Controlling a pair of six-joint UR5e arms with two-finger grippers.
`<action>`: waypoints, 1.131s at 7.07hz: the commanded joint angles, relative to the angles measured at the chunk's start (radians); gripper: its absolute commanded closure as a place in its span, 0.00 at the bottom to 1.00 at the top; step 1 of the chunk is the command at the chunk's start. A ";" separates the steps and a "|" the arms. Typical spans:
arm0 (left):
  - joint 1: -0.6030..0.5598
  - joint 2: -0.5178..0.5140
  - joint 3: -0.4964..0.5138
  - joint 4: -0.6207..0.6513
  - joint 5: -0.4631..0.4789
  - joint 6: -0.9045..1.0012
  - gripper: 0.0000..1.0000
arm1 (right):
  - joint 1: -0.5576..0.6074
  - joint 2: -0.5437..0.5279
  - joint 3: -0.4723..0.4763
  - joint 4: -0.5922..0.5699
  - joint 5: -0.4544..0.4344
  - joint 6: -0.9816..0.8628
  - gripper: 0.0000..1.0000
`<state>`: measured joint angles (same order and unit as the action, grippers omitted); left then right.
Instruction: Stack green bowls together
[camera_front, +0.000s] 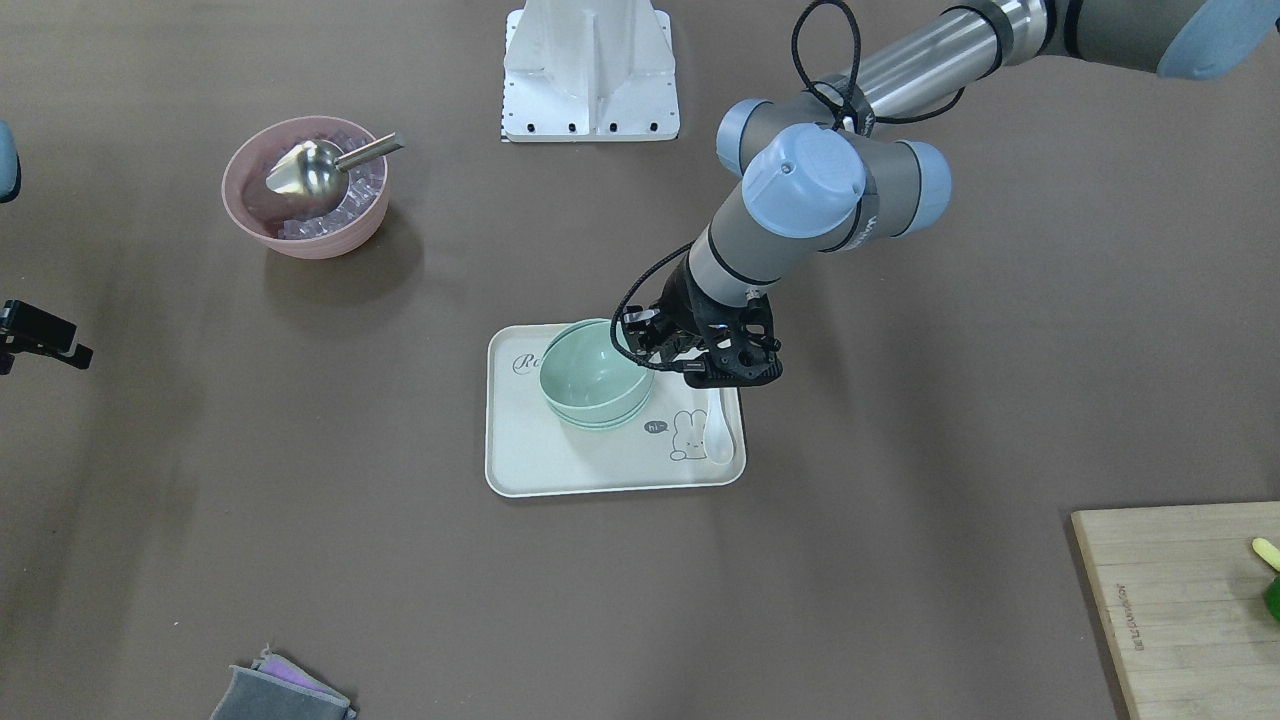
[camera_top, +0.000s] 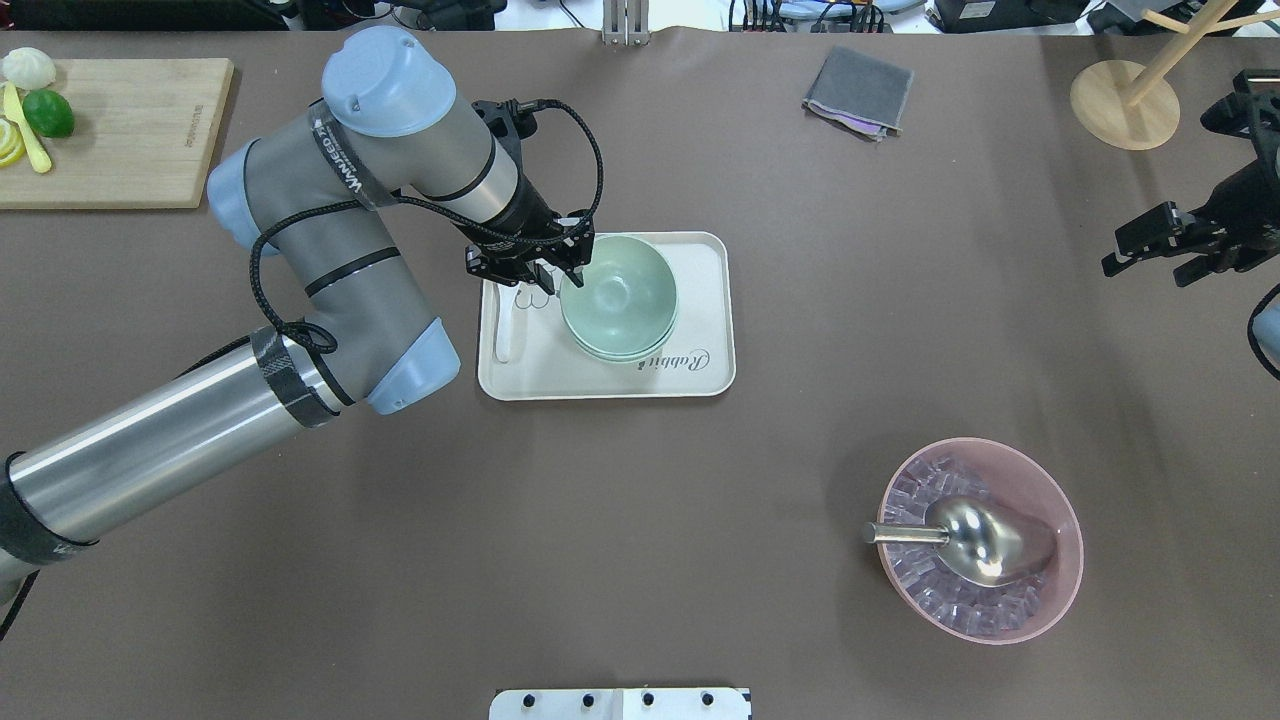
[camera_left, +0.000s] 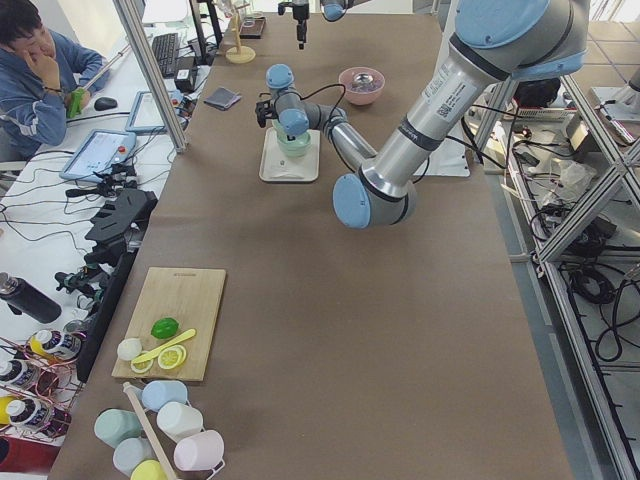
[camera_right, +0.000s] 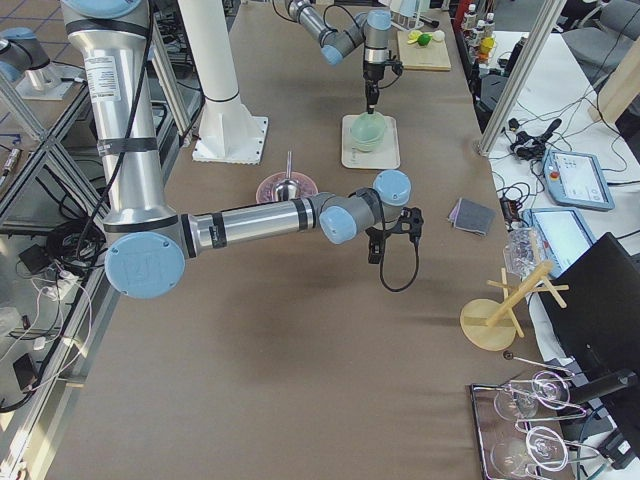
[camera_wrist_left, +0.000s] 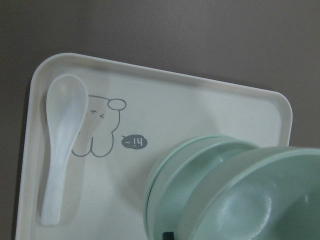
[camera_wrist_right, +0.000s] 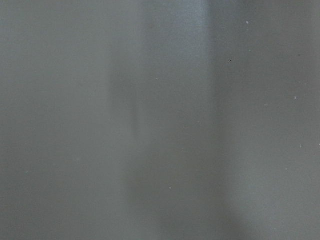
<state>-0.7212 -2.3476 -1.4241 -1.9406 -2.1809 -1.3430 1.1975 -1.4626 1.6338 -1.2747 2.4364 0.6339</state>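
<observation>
The pale green bowls (camera_front: 590, 378) sit nested on a cream tray (camera_front: 560, 470) at mid table, and show in the overhead view (camera_top: 620, 295) too. In the left wrist view the top bowl (camera_wrist_left: 250, 200) tilts, raised above the lower ones. My left gripper (camera_front: 648, 345) (camera_top: 572, 280) is opening at that top bowl's rim, on the side towards the spoon. My right gripper (camera_top: 1145, 268) hovers far off at the table's side, open and empty; its wrist view shows only bare table.
A white spoon (camera_wrist_left: 60, 145) lies on the tray (camera_top: 700, 260) beside the bowls. A pink bowl with ice and a metal scoop (camera_top: 980, 540), a wooden board with fruit (camera_top: 110, 130), a grey cloth (camera_top: 858, 92) and a wooden stand (camera_top: 1125, 100) are around.
</observation>
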 joint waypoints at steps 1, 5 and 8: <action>-0.042 0.048 -0.016 0.003 -0.009 0.049 0.02 | 0.004 0.002 -0.008 0.000 0.003 -0.003 0.00; -0.259 0.513 -0.344 0.116 -0.165 0.496 0.02 | 0.097 -0.004 -0.044 -0.046 -0.008 -0.182 0.00; -0.536 0.796 -0.409 0.261 -0.114 1.150 0.02 | 0.214 -0.030 -0.060 -0.190 -0.039 -0.494 0.00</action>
<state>-1.1540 -1.6751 -1.8150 -1.7097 -2.3189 -0.4230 1.3714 -1.4799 1.5804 -1.4177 2.4109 0.2512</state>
